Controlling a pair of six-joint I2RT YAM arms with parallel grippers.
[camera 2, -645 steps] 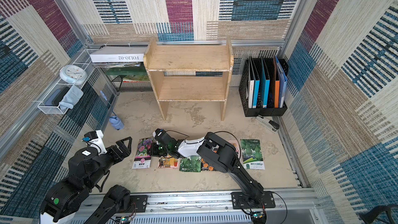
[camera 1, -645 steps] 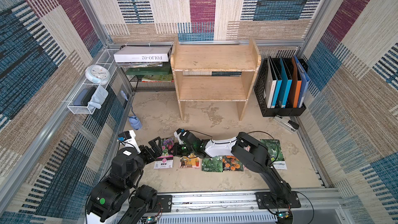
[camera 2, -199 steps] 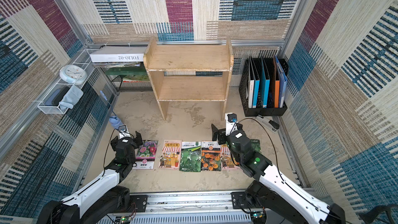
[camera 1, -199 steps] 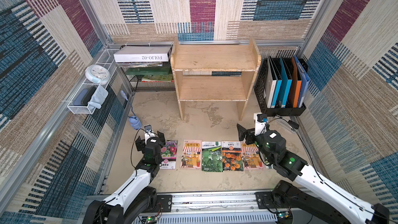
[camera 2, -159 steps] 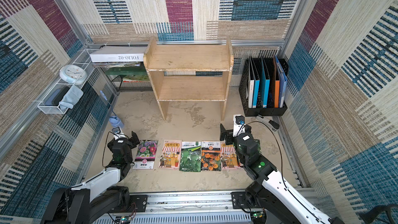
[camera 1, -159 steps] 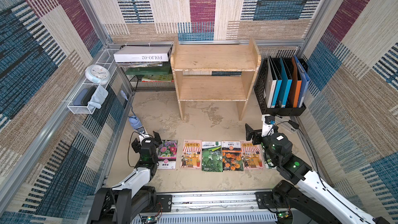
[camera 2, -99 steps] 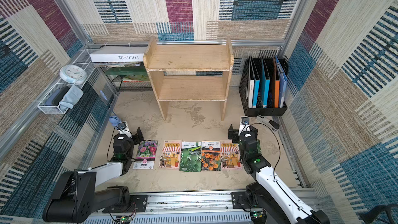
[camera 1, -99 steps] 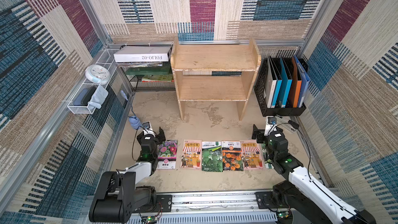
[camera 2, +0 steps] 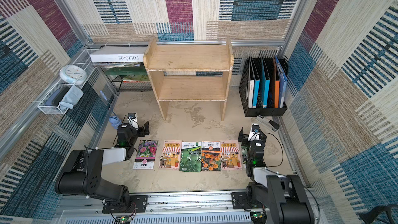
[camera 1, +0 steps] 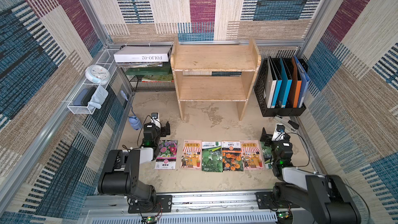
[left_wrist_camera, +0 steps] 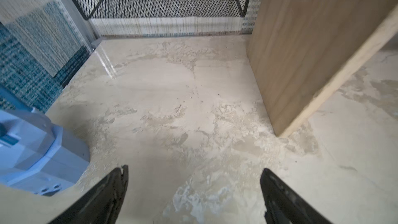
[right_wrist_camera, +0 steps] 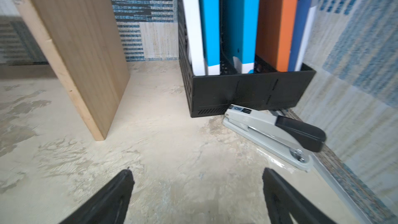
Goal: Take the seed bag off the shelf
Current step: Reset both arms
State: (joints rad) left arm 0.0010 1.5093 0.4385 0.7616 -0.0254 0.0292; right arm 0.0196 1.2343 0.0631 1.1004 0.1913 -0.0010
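Top views overhead, sharing whole scene; wrist cameras low, close, facing shelf (left_wrist_camera: 301, 50)

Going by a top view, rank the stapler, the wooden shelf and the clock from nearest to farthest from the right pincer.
1. Stapler: just beyond the right pincer, on its right.
2. Shelf: back centre, to its left.
3. Clock: far left side, raised.
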